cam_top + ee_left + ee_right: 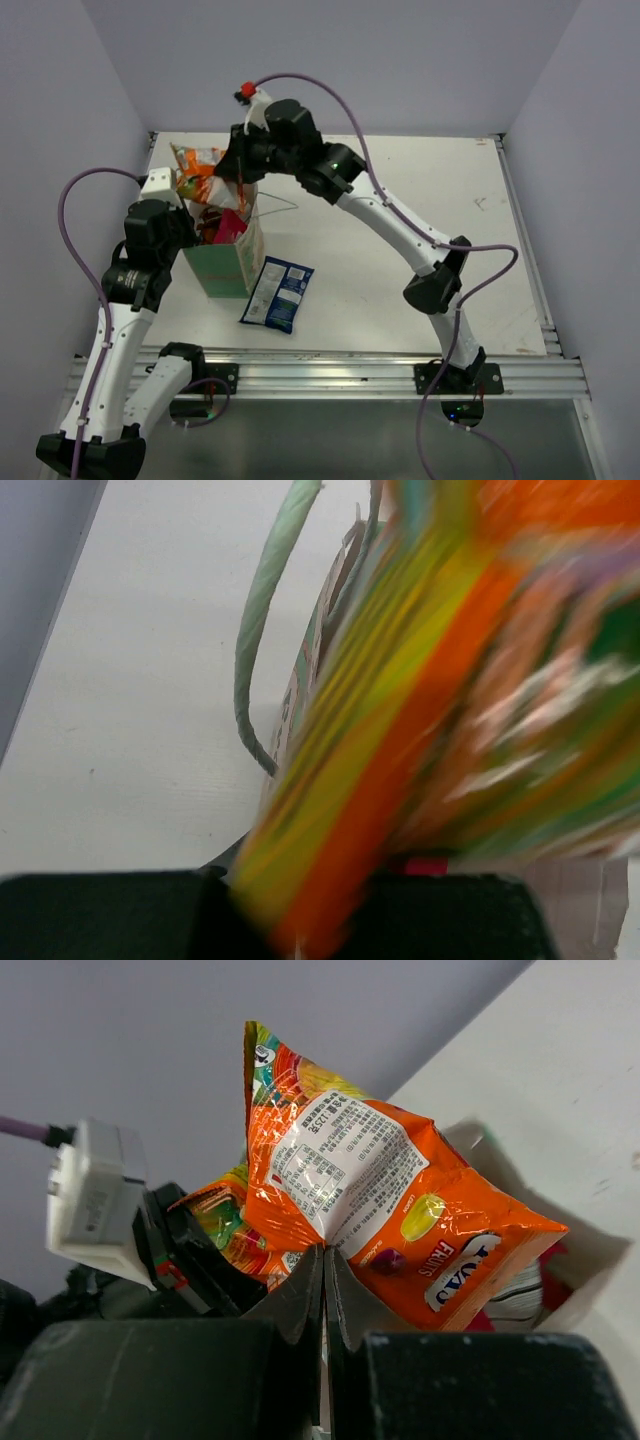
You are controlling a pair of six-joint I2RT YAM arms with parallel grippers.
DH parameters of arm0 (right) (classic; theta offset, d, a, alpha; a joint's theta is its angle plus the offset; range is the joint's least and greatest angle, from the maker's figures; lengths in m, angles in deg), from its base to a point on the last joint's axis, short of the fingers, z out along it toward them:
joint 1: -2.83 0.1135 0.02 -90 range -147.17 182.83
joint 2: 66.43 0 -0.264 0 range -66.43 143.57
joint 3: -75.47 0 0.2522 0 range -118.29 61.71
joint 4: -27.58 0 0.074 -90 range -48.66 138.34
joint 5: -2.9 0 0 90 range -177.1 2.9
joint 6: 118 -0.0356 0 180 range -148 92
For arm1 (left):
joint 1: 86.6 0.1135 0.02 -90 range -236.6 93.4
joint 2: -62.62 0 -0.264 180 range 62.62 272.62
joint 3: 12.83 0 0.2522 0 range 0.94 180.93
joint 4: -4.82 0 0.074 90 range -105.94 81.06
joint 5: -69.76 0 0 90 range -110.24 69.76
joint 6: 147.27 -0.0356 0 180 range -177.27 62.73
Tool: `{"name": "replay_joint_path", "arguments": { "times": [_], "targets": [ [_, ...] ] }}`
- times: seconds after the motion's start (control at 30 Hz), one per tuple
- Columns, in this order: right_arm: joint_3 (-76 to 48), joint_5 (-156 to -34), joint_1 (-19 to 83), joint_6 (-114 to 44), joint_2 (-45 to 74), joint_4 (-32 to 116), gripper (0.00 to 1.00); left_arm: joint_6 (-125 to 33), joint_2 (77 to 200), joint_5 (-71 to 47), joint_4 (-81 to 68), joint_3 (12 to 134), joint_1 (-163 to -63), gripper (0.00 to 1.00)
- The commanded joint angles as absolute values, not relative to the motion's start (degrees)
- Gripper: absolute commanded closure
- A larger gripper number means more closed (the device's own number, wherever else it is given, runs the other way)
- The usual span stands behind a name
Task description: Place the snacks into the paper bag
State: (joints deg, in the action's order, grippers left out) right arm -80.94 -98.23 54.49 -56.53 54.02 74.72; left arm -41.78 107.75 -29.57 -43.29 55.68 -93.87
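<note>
Black and white, the left gripper (190, 222) sits at the left rim of the paper bag (225, 268), at the height of its opening. Its own camera shows a blurred orange packet (450, 680) very close in front of it. This gripper is clenched, but I cannot tell if it touches the rim.

In that same view a mint-green string handle (262, 610) curves up beside the packet. The paper bag stands upright on the white surface (420, 200), in the left part and toward the near side. Its outside is mint-green and its inside is whitish. In the open top a magenta packet (230, 224) shows. Something red and dark lies just left of it, too small to name.

The orange packet (195, 160) is in the air above the far side of the bag opening, not yet inside. The right gripper (325, 1270) is clenched on its lower edge. The two fingers (300, 1305) are pressed nearly together with only the thin foil between them. The packet stands up from the fingers, and its white label panel faces the right wrist camera.

A blue-and-white packet (278, 293) lies flat on the surface, just right of the bag and close to its near corner. No gripper touches it. The right arm reaches from its base at the near right, across the surface, to the bag.
</note>
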Motion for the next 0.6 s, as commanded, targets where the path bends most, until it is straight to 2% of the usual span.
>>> {"name": "replay_joint_path", "arguments": {
  "times": [0.0, 0.27, 0.57],
  "targets": [
    [-80.6, -103.5, 56.3, -59.3, 54.1, 71.7, 1.00, -41.6, 107.0, -29.5, -43.6, 55.6, -94.4, 1.00],
    [-76.1, -102.1, 57.5, -55.7, 54.5, 77.1, 1.00, -41.5, 106.4, -29.7, -43.6, 55.2, -94.4, 1.00],
    [-77.1, -97.9, 58.3, -50.4, 57.0, 87.6, 1.00, -41.4, 106.1, -29.6, -43.3, 55.1, -94.5, 1.00]
  ]
}}
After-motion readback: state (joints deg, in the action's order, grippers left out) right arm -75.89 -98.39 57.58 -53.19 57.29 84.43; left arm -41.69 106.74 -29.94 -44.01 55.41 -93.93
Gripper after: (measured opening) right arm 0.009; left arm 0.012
